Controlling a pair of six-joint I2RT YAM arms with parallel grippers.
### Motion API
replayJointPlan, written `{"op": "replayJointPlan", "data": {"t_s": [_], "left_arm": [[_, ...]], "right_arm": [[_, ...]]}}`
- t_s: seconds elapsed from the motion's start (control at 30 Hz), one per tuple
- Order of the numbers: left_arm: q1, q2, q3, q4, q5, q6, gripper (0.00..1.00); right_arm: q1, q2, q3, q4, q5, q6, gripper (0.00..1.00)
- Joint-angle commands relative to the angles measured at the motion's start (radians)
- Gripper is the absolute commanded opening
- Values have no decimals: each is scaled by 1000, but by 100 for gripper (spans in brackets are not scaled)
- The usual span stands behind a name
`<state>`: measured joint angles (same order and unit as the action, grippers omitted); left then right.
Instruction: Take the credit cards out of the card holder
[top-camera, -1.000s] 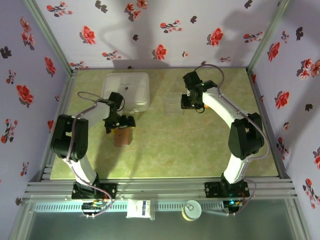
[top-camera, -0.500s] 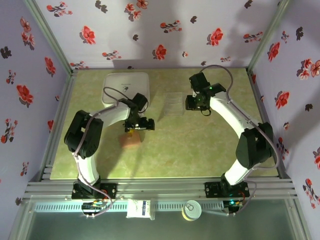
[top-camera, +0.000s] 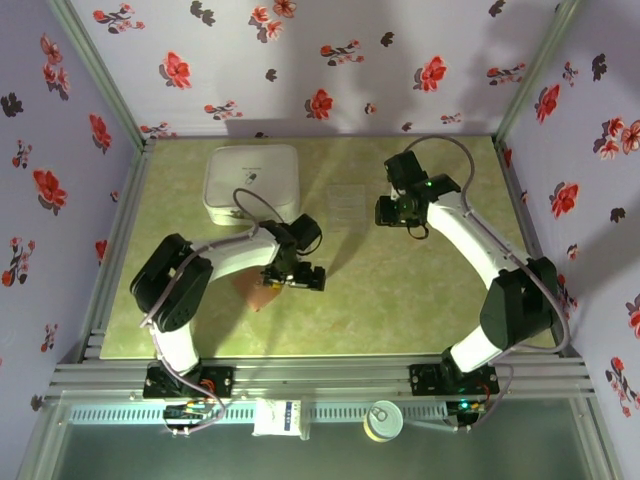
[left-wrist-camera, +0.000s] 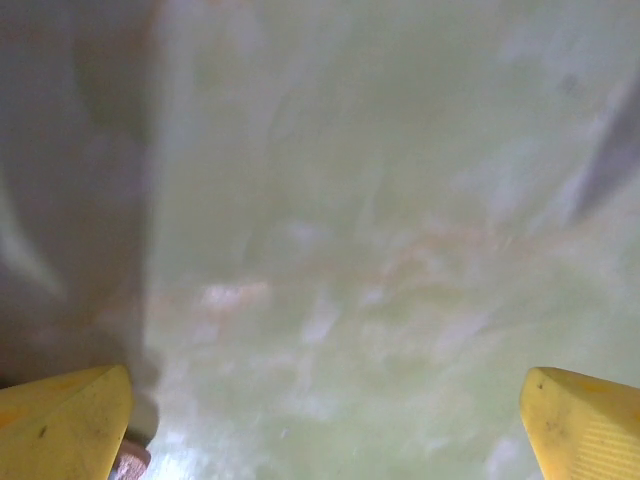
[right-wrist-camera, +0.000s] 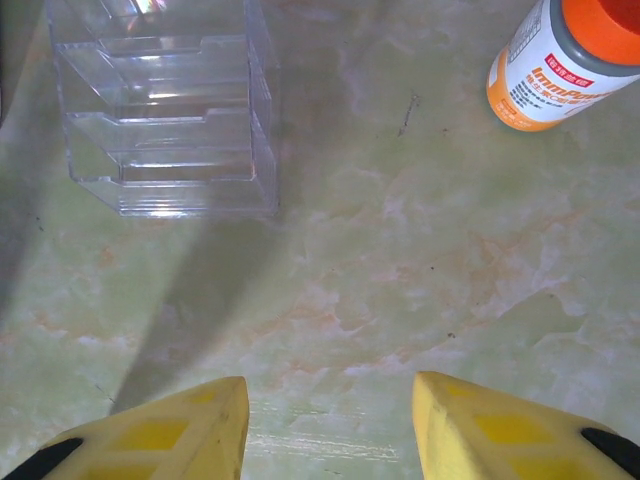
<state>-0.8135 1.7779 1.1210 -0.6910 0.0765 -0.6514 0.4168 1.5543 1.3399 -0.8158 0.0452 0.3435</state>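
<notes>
Card holder, reddish-brown, lies on the green bench in the near-left part, partly hidden under the left arm. From above I cannot tell whether it is open or folded. Farther back, almost straight behind it and well apart, stands a white square box with its lid on.

Just to the right of the card holder hangs the left pincer, low over the bench. Its wrist camera shows the left pincer with its yellow fingertips spread wide at the two lower corners, and bare bench between them. A small reddish-brown sliver shows at the bottom edge beside the left fingertip, too little to tell more.

Right of centre, toward the back, a clear plastic box sits on the bench. Just right of it is the right pincer. From the wrist, the right pincer has its jaws partly apart with nothing between them. The clear plastic box, with stepped compartments, lies ahead to the left. An orange and white bottle lies ahead to the right, apart from the box.
</notes>
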Motion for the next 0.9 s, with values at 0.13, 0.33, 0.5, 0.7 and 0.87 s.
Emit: {"op": "replayJointPlan", "data": {"t_s": [0.13,0.33,0.5,0.7,0.87], "left_arm": [[-6,-224,-142,-76,-87,-91,100],[30,-344,-151,-171,-206,-134,100],[133,-382,-200,-161,-210,-185,100],[189,-338,-219,-155,-256,-232,100],[214,-268,-260,-81,-209,-242,100]], "right_arm": [[-6,-32,-17,-2,-5,17,49],[-6,-14,5,-3,-12,5,50],[-6,9,25,-12,-24,-8,51],[-4,35,54,-28,-46,-21,52],[-6,54,74,-27,-50,-38,53]]}}
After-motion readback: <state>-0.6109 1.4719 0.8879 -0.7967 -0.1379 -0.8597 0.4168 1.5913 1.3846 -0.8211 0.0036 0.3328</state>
